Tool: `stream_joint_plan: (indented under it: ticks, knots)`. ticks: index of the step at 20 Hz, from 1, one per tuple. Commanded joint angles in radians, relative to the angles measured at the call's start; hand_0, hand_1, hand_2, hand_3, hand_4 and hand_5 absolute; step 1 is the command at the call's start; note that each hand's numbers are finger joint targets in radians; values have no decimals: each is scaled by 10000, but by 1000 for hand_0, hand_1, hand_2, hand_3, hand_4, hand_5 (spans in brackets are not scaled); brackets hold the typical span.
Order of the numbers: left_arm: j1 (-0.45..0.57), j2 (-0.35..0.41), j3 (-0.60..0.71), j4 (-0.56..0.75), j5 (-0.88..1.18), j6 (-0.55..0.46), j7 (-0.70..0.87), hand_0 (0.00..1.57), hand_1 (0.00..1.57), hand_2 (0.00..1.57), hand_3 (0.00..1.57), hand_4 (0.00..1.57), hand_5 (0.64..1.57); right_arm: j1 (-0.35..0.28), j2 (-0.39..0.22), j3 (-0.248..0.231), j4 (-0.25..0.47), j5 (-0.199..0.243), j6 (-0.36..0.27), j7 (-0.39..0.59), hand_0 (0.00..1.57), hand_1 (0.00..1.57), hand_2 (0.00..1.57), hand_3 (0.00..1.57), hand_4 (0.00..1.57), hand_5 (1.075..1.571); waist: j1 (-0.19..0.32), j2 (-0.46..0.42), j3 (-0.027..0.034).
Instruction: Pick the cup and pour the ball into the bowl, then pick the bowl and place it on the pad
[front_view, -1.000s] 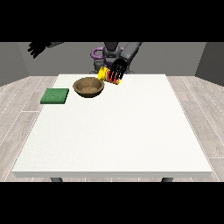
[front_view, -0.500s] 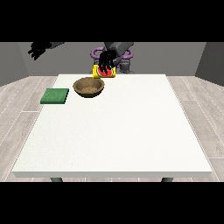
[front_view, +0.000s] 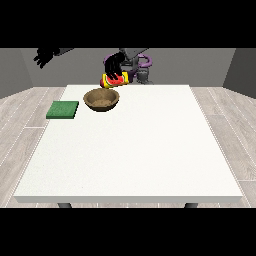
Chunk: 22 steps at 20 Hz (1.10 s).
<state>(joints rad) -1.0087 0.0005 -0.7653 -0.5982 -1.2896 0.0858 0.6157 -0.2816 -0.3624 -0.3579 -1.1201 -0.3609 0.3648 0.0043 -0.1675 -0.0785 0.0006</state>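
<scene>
Cup: a yellow and red cup (front_view: 114, 80) is held above the far edge of the worktop, lying almost on its side, just past the bowl at about 1 o'clock from it. Against the earlier frames it is seen more tilted and nearer to the bowl.
Hand at the view's right: the black hand (front_view: 115, 65) is wrapped over the top of the cup, with the fingers curled down around it. Compared with one second ago, it has been moved toward the view's left.
Hand at the view's left: this hand (front_view: 44, 56) is raised in the air, well apart from the worktop, at about 11 o'clock from the pad. The fingers are spread and nothing is held. Its place is nearly the same as before.
Bowl: the brown bowl (front_view: 102, 99) stands upright on the worktop near the far edge. It is not moved since the earlier frames.
Ball: it cannot be told where the ball is.
Pad: the green pad (front_view: 63, 109) lies flat at the left edge, at 9 o'clock from the bowl, near but apart from it.
Worktop: the white worktop (front_view: 135, 150) carries the bowl and the pad.
</scene>
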Motion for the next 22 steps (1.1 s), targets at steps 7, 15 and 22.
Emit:
stream_joint_plan:
  ticks: [7,15,22]
  knots:
    - [1019,898,2265,-1967,1791,1514,-763,805,805,1571,1563,1168,1561,609,27,-186,-85,94,-458,24,0,0,0,107,740,1551,908,-464,-34]
    - [1591,1499,6912,-4228,7311,2299,-3003,0,0,0,0,1161,1561,1104,404,-136,-111,419,-1013,-175,0,0,0,0,786,1556,2044,-618,-160]
    - [1845,2277,9790,-5195,11837,-644,-4554,0,0,0,0,1054,1566,1420,1266,-28,68,764,-1840,-761,0,0,0,0,747,1563,2866,15,-55]
